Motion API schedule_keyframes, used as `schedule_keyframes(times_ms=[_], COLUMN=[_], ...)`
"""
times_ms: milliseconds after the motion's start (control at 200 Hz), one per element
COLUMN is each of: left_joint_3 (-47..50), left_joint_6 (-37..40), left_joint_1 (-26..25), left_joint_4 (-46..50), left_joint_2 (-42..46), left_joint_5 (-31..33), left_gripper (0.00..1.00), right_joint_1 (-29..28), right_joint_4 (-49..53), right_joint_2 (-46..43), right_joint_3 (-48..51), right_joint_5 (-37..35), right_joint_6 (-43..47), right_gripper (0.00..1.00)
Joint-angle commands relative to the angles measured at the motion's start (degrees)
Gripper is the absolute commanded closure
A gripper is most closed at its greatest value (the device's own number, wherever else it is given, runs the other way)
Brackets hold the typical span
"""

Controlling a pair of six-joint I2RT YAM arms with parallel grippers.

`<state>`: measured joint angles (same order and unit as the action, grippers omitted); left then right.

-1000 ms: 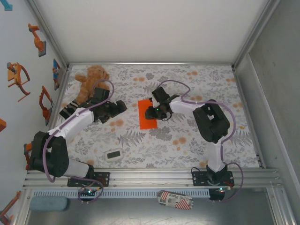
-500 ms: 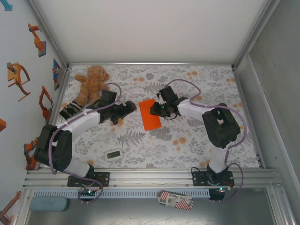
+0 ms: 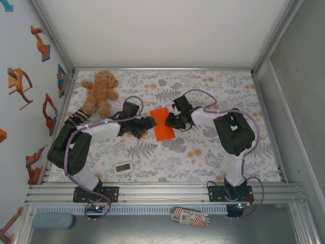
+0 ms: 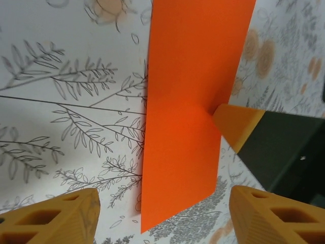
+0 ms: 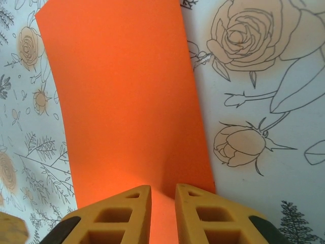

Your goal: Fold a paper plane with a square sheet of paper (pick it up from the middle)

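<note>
The left hand (image 3: 147, 123) has swung right, spread empty beside the square sheet of paper (image 3: 162, 127), whose right edge the right hand (image 3: 171, 120) pinches; likely flimsy, best gripped mid-edge.

No writing can be read for certain. A small red-and-white patterned packet (image 3: 189, 217) on the metal ledge (image 3: 127, 226) below the near edge of the table (image 3: 213, 162) carries a band of dark lettering, too small to make out. The white timer (image 3: 122, 167), close to the table's near edge and left of its middle, has a grey display whose digits are unreadable.
</note>
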<state>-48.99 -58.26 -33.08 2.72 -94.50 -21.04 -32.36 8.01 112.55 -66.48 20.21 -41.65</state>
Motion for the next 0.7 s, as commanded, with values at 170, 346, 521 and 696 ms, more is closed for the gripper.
schedule_keyframes(times_ms=[170, 346, 521, 696], left_joint_3=[-2.7, -3.3, -4.3, -4.8], left_joint_6=[-2.5, -3.3, -3.0, -3.0], left_joint_1=[-2.4, -2.5, -2.6, -2.6], left_joint_4=[0.9, -0.1, -0.2, -1.4], left_joint_2=[-4.4, -6.0, -7.9, -9.5], left_joint_5=[0.7, 0.6, 0.2, -1.0], left_gripper=[0.54, 0.62, 0.69, 0.73], right_joint_1=[0.9, 1.0, 1.1, 1.1], right_joint_4=[0.6, 0.3, 0.5, 0.9], right_joint_2=[1.3, 1.4, 1.3, 1.2], right_joint_3=[2.6, 2.9, 2.9, 2.9], right_joint_5=[-0.8, -0.5, -0.3, -0.3], right_joint_6=[-1.2, -1.2, -0.8, -0.6], right_gripper=[0.80, 0.81, 0.82, 0.83])
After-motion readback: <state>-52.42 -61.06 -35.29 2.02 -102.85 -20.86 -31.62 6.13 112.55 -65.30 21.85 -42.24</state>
